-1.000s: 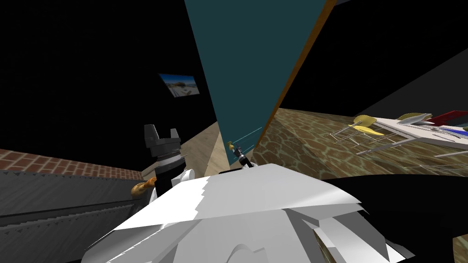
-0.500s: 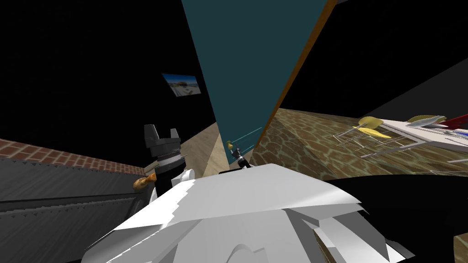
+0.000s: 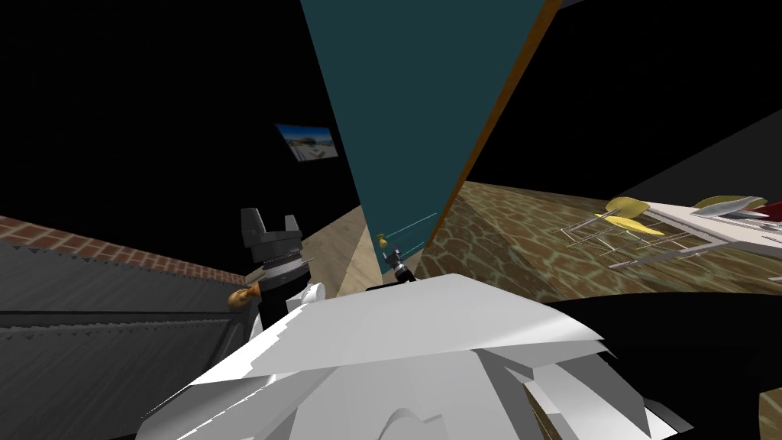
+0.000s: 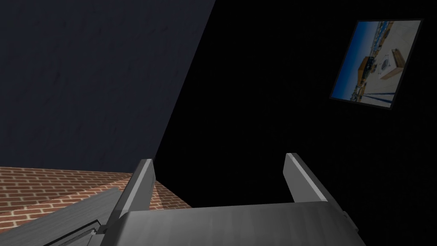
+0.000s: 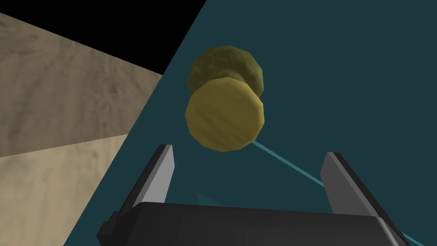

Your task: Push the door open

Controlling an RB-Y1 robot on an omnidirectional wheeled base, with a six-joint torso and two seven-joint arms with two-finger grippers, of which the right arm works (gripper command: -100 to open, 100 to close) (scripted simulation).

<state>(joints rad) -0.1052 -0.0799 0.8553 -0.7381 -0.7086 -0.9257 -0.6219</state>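
Door (image 3: 412, 114) top (table (image 3: 741, 231) too) past the edge

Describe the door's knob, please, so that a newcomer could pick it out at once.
Find the tall teal door ahead. Near its edge beside the beige floor, just beyond the open right gripper, sits the knob: a round dull-yellow disc on a darker olive base, the only yellow thing on that plain panel.

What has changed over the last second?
I moved: in the head view the table, chairs and wall picture slid right. The teal door barely shifted against me, so it probably swung along. Unchanged: right end effector open at the yellow knob, left end effector open, nothing held.
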